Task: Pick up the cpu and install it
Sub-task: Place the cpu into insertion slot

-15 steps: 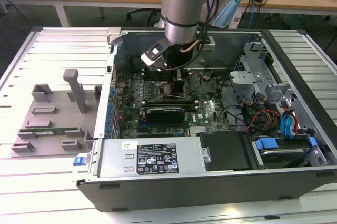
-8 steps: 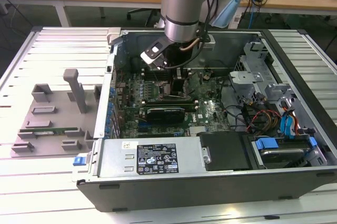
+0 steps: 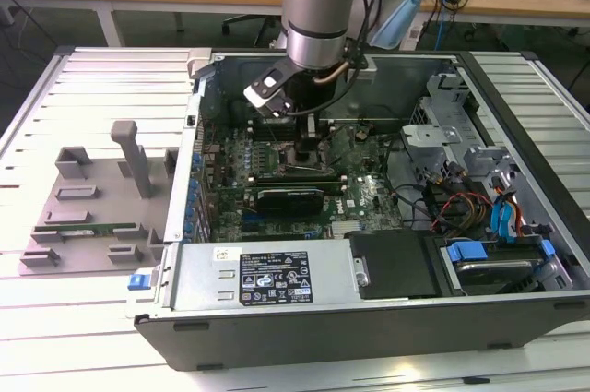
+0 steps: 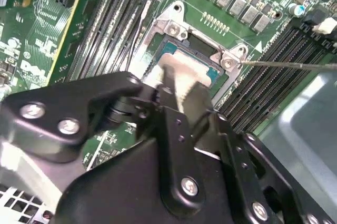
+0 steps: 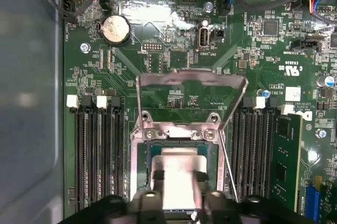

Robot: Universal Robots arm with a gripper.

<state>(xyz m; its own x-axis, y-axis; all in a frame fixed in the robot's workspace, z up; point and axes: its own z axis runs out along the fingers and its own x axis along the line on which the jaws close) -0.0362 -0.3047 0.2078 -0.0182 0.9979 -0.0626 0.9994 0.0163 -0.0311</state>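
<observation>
One cpu (image 5: 179, 159), under the tool (image 5: 179, 188), sits in the open socket (image 5: 179, 133).

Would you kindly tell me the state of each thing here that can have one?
cpu: at the open socket, under the gripper.
load plate: swung up, open.
socket lever: released.
memory stick: seated in its slot.
computer case: lying flat, side open.
gripper: low over the cpu.
</observation>
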